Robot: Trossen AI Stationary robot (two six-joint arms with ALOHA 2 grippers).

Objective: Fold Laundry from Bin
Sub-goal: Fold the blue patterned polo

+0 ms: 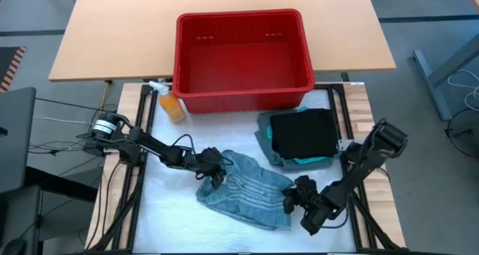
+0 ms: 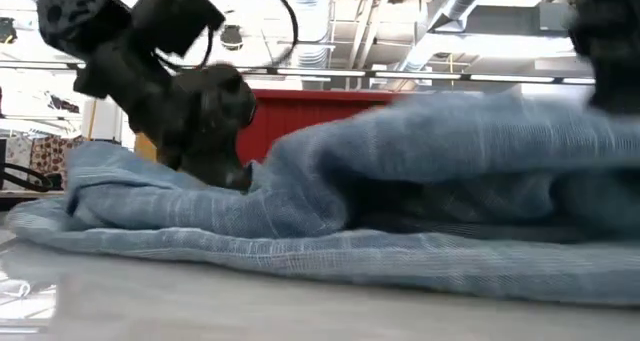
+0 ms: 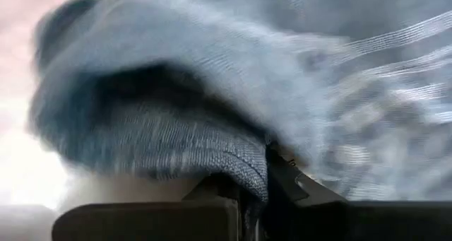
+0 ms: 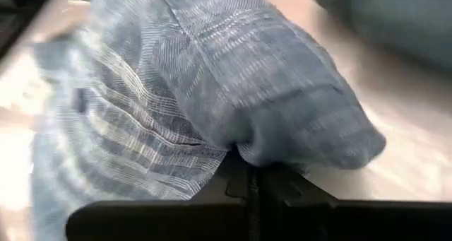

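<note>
A mottled blue-grey garment point(image 1: 245, 189) lies crumpled on the white table top, in front of the empty red bin point(image 1: 243, 57). My left gripper point(image 1: 218, 174) is at the garment's left end and shut on it. At the garment's near right end, my right gripper point(image 1: 290, 200) is likewise shut on the cloth. To the right, folded laundry forms a stack point(image 1: 303, 135), with a black piece on top of turquoise and grey-green ones. In the low view the garment point(image 2: 420, 181) fills the foreground, with the left arm point(image 2: 190, 111) behind it. My left gripper pinches a rolled fold point(image 3: 240, 163) at the garment's left end between its two fingers. It comes slanting down from the table's left. The garment rests on the table, slack and bunched. My right gripper pinches a bulging fold point(image 4: 282, 145) at the garment's near right end between its two fingers. It comes slanting down from the table's near right. The cloth there lies on the table, slack.
An orange spray bottle point(image 1: 171, 105) stands left of the bin, at the far left of the mat. Black frame rails point(image 1: 346, 105) run along both sides of the table. There is bare white table point(image 1: 168, 217) near the front left.
</note>
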